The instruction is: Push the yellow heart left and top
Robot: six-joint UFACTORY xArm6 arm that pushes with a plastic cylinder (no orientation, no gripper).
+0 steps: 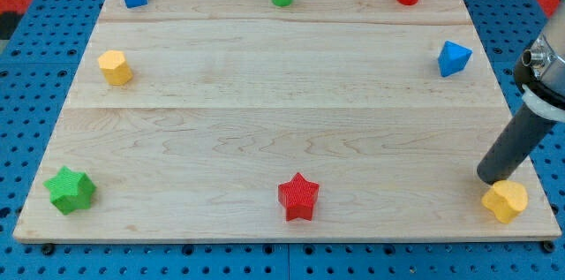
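My tip [491,177] — a bare rod, no jaws — touches the yellow heart's [505,200] upper-left; I'd circle to its lower-right, then push diagonally.

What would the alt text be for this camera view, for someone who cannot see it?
My tip rests just above-left of the yellow heart at the wooden board's bottom-right corner. Seven other coloured blocks, including a red star, sit around its edges.

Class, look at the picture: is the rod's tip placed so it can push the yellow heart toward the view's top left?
Probably not yet. My tip sits just above-left of the yellow heart, the wrong side; it would likely need to circle to the heart's lower right first.
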